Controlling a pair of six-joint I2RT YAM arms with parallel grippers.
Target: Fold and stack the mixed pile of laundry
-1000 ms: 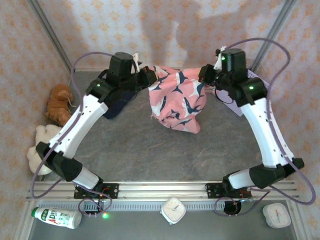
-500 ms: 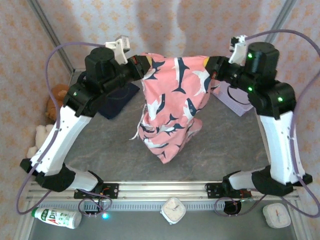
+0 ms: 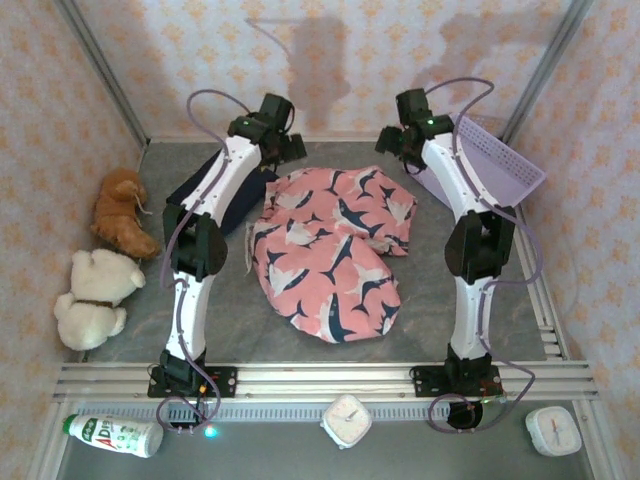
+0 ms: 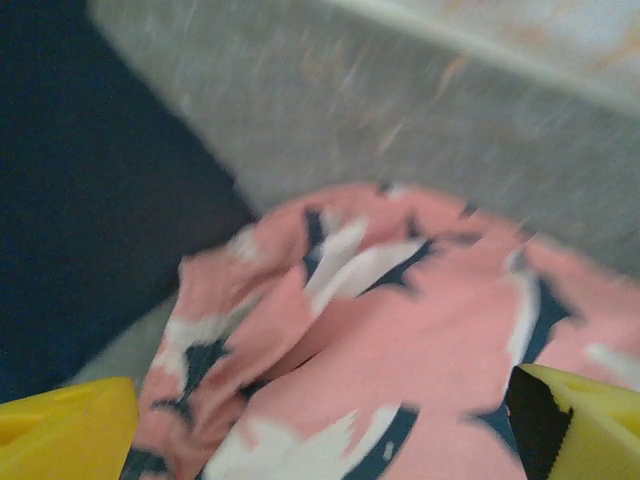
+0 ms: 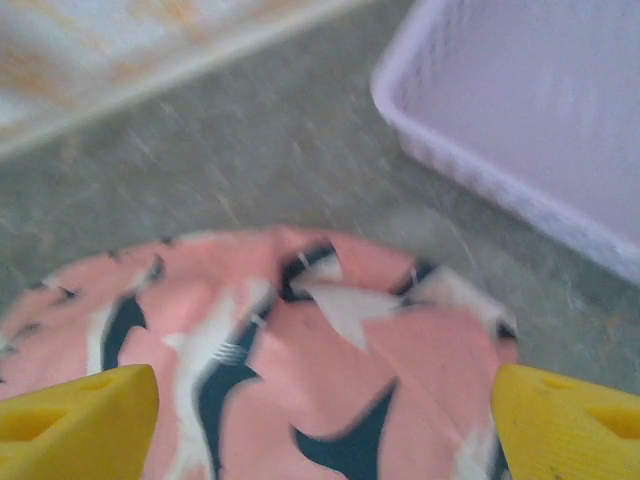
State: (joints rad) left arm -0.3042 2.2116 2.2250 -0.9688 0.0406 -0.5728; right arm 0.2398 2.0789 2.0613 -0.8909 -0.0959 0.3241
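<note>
Frame is motion-blurred. Salmon-pink shark-print garment (image 4: 400,340) takes up the lower centre and right, rumpled, with a raised fold along its left edge; navy and white shark shapes are readable on it. The left gripper (image 4: 320,430) has its jaws spread wide, one yellow fingertip (image 4: 65,430) at the garment's lower left and the other at its lower right, with cloth showing in the gap between them. Whether the tips touch the fabric can't be told. The dark navy garment (image 4: 90,220) lies left of the pink one, edges just beside each other. Grey table (image 4: 380,130) is beyond the pink garment, and a pale wall base (image 4: 520,40) is beyond that.
</note>
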